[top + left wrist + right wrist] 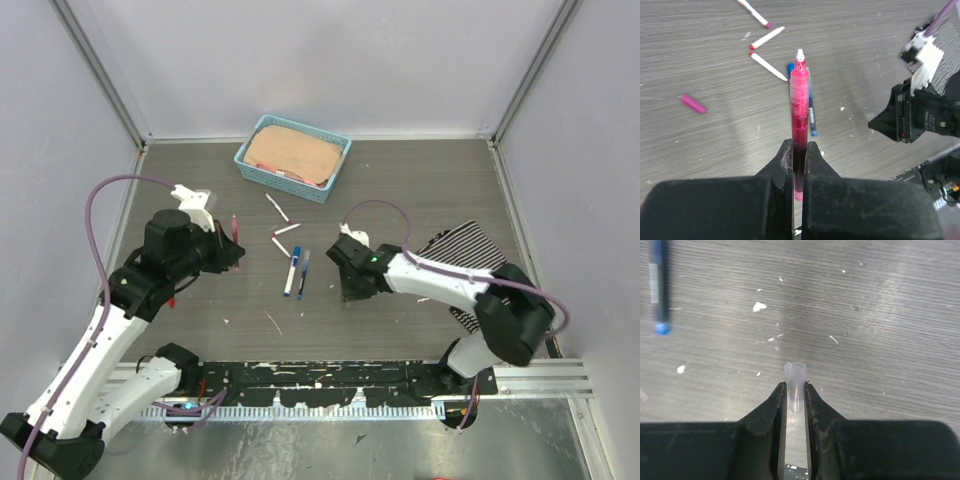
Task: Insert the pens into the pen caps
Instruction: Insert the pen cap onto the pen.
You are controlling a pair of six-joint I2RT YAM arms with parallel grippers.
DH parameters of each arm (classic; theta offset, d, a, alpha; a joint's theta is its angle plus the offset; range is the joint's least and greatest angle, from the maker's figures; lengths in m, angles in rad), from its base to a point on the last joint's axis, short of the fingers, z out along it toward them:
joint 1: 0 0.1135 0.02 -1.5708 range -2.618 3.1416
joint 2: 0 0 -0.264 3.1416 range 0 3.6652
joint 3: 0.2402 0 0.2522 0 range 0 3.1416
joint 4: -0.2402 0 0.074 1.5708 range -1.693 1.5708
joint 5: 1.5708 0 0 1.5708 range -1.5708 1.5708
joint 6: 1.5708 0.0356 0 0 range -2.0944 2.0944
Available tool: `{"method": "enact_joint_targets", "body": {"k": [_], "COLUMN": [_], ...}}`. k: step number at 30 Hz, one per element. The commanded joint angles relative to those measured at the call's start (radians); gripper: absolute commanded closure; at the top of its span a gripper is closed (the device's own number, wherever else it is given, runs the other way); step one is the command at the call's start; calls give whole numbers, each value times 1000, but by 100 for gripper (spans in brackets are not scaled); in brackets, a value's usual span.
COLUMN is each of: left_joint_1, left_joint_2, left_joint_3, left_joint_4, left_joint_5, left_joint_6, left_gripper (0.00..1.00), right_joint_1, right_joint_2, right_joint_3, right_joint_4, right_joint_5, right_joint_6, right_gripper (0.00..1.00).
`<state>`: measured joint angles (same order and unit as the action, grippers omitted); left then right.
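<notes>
While left tool (799, 146) grips pen (800, 95), right tool (796, 388) cap (796, 374), loose pens (768, 66) between

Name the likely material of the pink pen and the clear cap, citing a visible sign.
Pink pen: likely translucent glossy plastic; light passes through its barrel. Clear cap: probably thin plastic, slightly frosted; its hollow interior shows through the wall.

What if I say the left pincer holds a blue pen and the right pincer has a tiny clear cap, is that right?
Not quite. The pen in the left pincer is pink, not blue, as the left wrist view shows. The right pincer does have a tiny clear cap between its fingers.
</notes>
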<state>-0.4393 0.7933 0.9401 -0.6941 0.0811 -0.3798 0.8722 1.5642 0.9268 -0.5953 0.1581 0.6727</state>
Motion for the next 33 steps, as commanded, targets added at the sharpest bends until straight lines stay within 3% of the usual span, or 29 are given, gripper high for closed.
{"method": "enact_joint_targets", "body": {"k": [1, 8, 14, 23, 33], "left_joint_1": [-117, -463, -619, -689, -694], "left_joint_2": [23, 140, 246, 301, 297], "left_joint_3": [-37, -22, -11, -5, 3], "left_joint_4": [119, 259, 424, 616, 647], "left_joint_5": [8, -164, -176, -126, -91], "left_joint_6": [-67, -115, -103, -88, -62], "left_gripper": [100, 100, 100, 100, 100], "right_joint_1": [-6, -5, -6, -6, -6], "right_joint_2": [-241, -557, -721, -867, -847], "right_joint_3": [-14, -43, -30, -59, -44], "right_joint_4": [82, 182, 265, 481, 515], "right_joint_5": [20, 39, 104, 146, 88], "right_joint_6": [-41, -77, -86, -11, 11], "right_gripper": [95, 99, 100, 100, 99]}}
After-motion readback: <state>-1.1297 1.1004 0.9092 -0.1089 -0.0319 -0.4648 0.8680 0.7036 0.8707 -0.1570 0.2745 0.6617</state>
